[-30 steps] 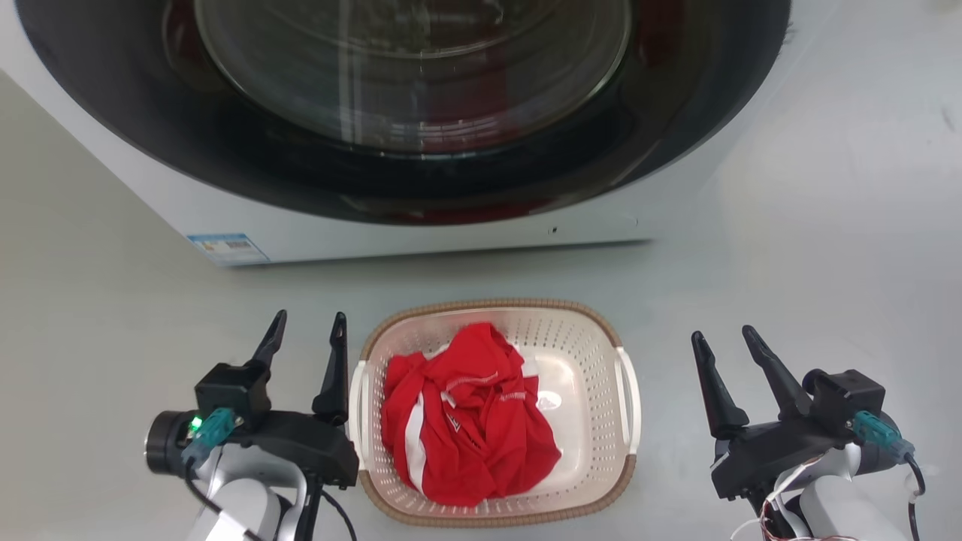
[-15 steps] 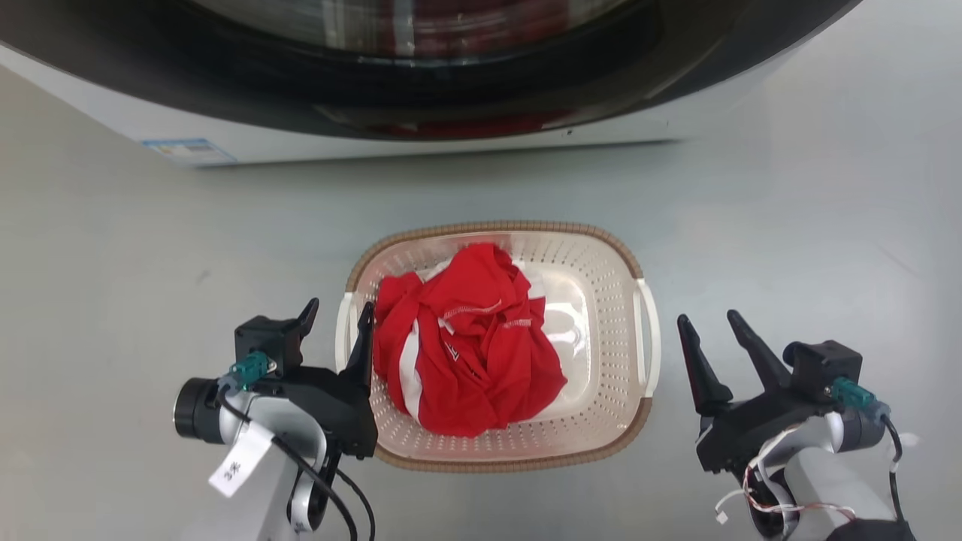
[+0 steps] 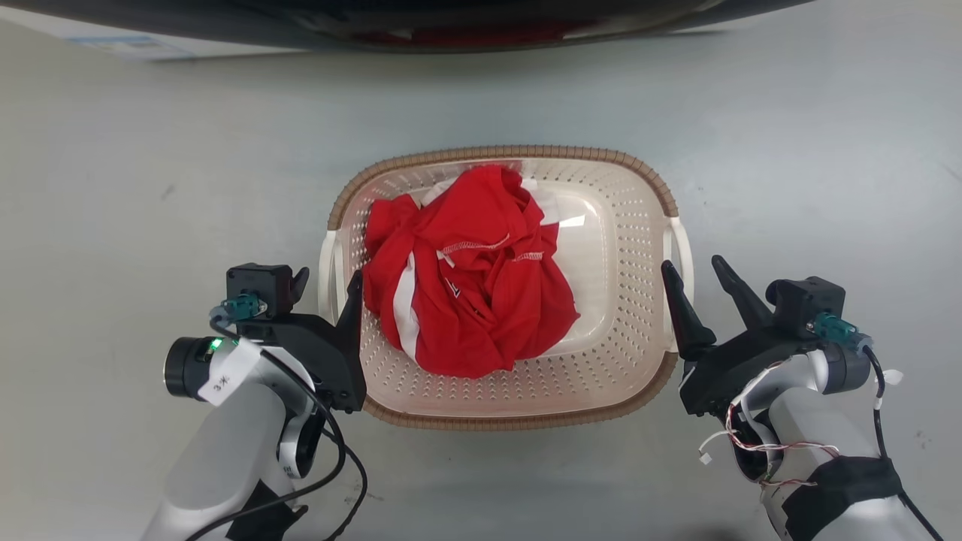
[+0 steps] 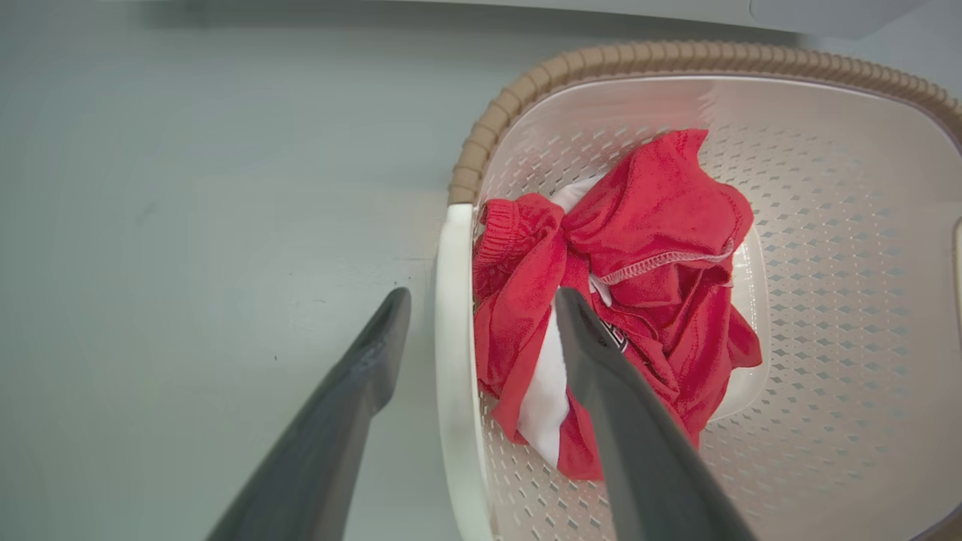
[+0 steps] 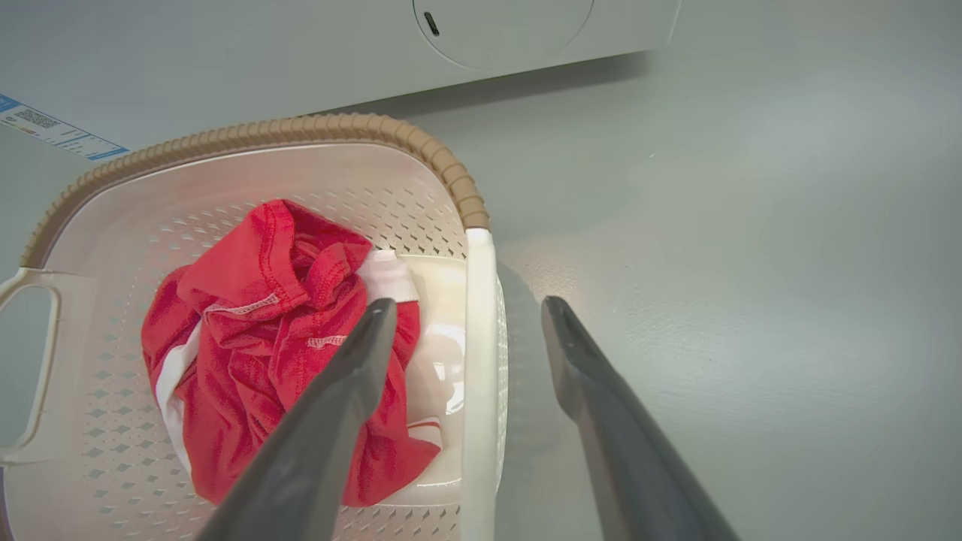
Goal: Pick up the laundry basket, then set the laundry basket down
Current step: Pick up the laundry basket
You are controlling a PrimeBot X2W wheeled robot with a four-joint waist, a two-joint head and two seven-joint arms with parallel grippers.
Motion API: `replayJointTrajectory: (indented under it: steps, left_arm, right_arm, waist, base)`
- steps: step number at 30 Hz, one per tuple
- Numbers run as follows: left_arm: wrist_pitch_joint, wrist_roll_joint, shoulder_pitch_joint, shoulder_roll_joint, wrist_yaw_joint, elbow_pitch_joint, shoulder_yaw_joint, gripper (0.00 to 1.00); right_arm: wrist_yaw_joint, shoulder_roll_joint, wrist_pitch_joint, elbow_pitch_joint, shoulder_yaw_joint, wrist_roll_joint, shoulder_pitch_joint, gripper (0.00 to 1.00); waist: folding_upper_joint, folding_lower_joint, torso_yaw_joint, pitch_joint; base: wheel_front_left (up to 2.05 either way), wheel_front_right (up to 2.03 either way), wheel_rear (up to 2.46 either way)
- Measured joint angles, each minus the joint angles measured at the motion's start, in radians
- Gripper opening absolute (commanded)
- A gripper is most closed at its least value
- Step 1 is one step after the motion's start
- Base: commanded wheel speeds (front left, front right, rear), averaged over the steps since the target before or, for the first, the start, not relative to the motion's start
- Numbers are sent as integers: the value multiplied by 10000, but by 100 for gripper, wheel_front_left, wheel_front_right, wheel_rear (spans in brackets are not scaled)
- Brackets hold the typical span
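You are working in a laundry area. Identify it by the washing machine [image 3: 481, 22] at the top of the head view: a dark, curved door edge set in a white cabinet, with a printed label [image 5: 56, 129] on its lower front panel. A smooth, pale grey floor [image 3: 789, 150] runs up to the machine. The laundry basket [image 3: 624, 225] on that floor holds a crumpled red garment [image 3: 473, 300].
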Motion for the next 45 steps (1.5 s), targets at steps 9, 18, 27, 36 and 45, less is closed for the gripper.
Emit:
replayJointTrajectory:
  steps: [9,18,27,36,45]
  left_arm:
    - [355,-102,-760,-71,-276,1045,-44,100]
    - [621,-173,-1478,-184,-614,1994,-117,100]
    - [869,-376,-1953,-380,-920,2719,-167,0]
    - [1103,-874,-2205,-550,-1137,3453,-155,0]
    - [1722,-1292,-2691,-685,-1235,3927,-217,0]
  right_arm:
    - [15,73,272,830,299,-128,-805,100]
    - [19,263,719,1666,499,-161,-1513,100]
    - [59,278,876,2330,548,-88,-1946,0]
    - [153,278,897,3024,631,-36,-2227,0]
    - [326,115,1197,3511,736,36,-2649,0]
  waist:
    - [-1,-1,11,690]
    - [-1,-1,110,883]
    - [-2,-3,241,919]
    - [-2,-2,288,654]
    - [-2,-2,298,147]
  base:
    - [0,0,0]
    - [0,0,0]
    - [0,0,0]
    - [0,0,0]
    - [0,0,0]
